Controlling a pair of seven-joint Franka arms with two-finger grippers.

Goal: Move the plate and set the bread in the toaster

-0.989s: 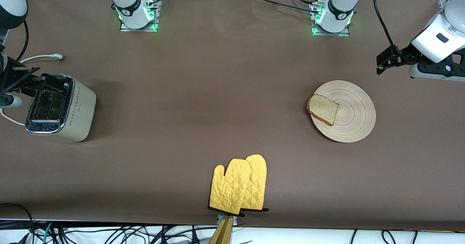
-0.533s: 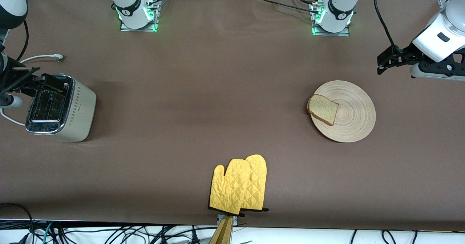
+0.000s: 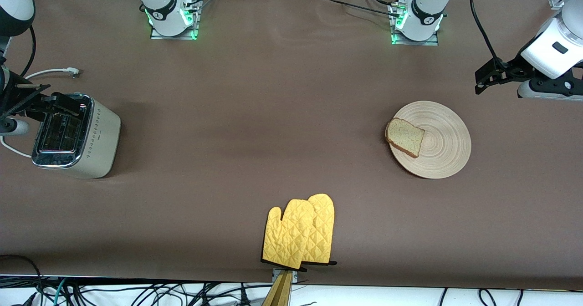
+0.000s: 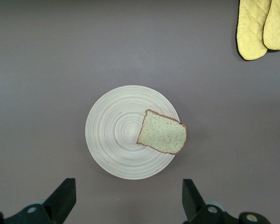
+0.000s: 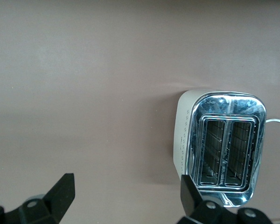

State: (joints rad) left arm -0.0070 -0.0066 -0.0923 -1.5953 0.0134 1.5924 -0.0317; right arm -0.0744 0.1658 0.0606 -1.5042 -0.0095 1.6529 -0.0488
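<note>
No brand name or writing can be read on anything here. My left tool (image 3: 478, 76) hangs wide open and empty in the air toward the left arm's end of the bench (image 3: 273, 114), holding nothing. My right tool (image 3: 32, 103) is also fully open and empty, over the toaster (image 3: 75, 135). The toaster stands at the right arm's end, both slots empty. The bread (image 3: 404, 136) lies on the plate (image 3: 444, 153), overhanging its rim. Two yellow oven mitts (image 3: 300, 233) lie at the bench's near edge.
</note>
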